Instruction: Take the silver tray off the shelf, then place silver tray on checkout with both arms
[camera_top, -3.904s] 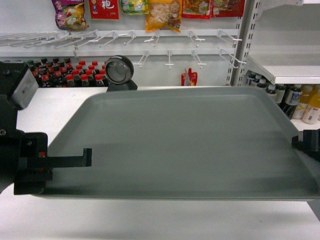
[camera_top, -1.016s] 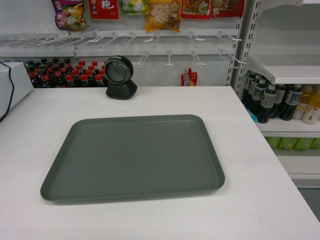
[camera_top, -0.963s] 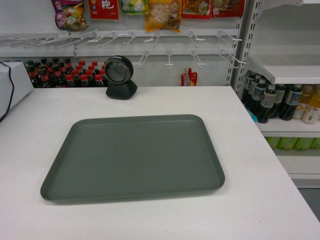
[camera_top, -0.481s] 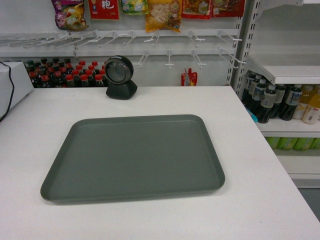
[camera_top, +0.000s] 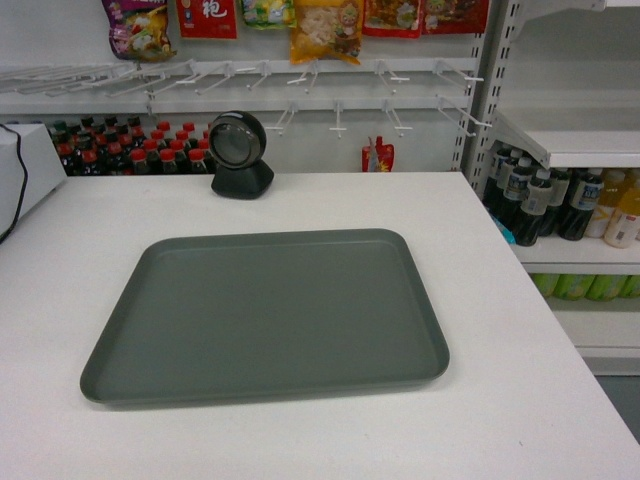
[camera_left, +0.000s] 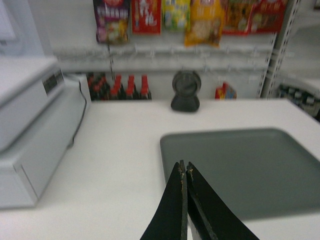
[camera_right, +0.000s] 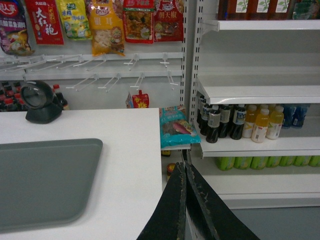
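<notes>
The silver tray (camera_top: 265, 315) lies flat on the white checkout (camera_top: 500, 290), near its middle, with nothing on it. It also shows in the left wrist view as the silver tray (camera_left: 250, 170) and in the right wrist view as the silver tray (camera_right: 40, 180). My left gripper (camera_left: 183, 166) is shut and empty to the near left of the tray. Off the counter's right edge, my right gripper (camera_right: 185, 166) is shut and empty too. Neither arm shows in the head view. A white shelf (camera_top: 570, 143) stands at the right.
A black round scanner (camera_top: 240, 155) stands at the counter's back. A white machine (camera_left: 35, 130) sits at the counter's left. Drink bottles (camera_right: 240, 122) fill the right shelves. Snack bags (camera_top: 325, 25) hang above peg hooks behind, over red-capped bottles (camera_top: 130, 150).
About four seconds ago both grippers held the tray up close to the camera. It now lies on the counter and both arms have left the head view. Only my arms moved in the last second.
</notes>
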